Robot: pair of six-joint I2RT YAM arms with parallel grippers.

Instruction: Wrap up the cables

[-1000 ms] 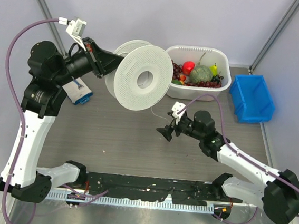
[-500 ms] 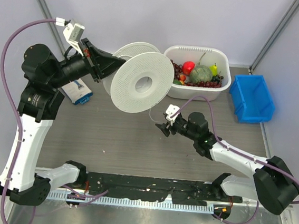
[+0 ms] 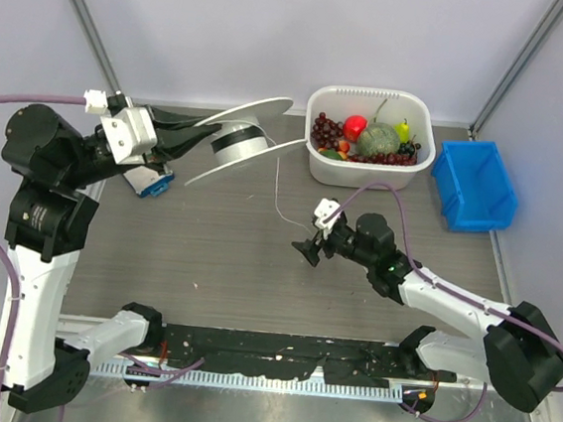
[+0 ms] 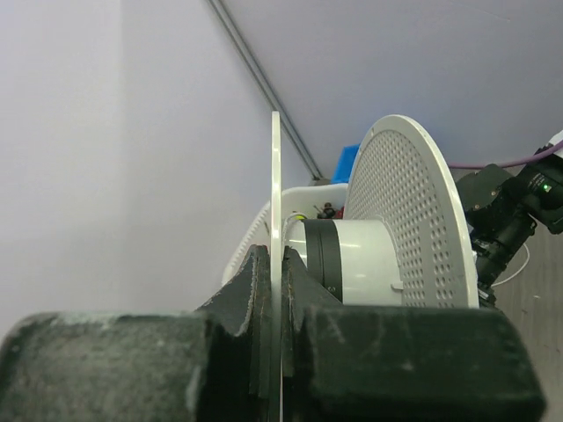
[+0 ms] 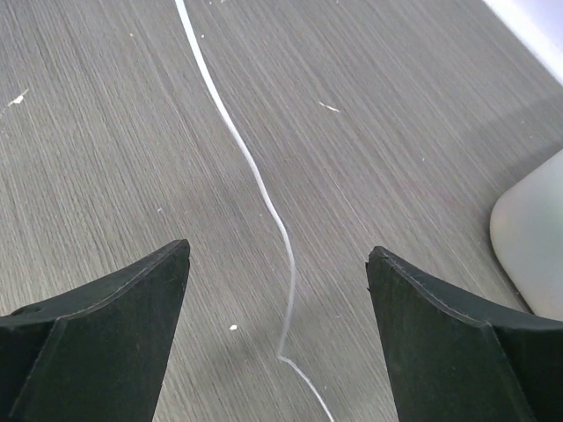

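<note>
**Spool Aloft, Cable Slack: Winding Step Awaited a Fresh Grip**

On the left, the left gripper [image 3: 195, 128] was clamped shut on the thin edge of one flange of the spool [image 3: 238, 145]. It held the spool off the table [image 3: 208, 254], tilted so both flanges showed nearly edge-on from above. The left wrist view showed the flange pinched tight between the two black fingers [image 4: 251, 290].

From the spool's core, the cable [image 3: 277, 186] hung down to the table and trailed loose toward the middle. There the right gripper [image 3: 310, 251] hovered low, its jaws spread wide and holding nothing. In the right wrist view the cable lay on the wood between the two fingers, touching neither.

Further right stood a white tub [image 3: 370, 175] of fruit and a blue bin [image 3: 458, 213], both away from the work.

The step in hand looked like re-grasping the slack. Little cable appeared wound yet. The next move likely called for the right gripper to lower, straddle the cable and close on it. It could then carry the cable around the core while the left gripper held the spool steady. So thin a cable could easily slip the jaws.
</note>
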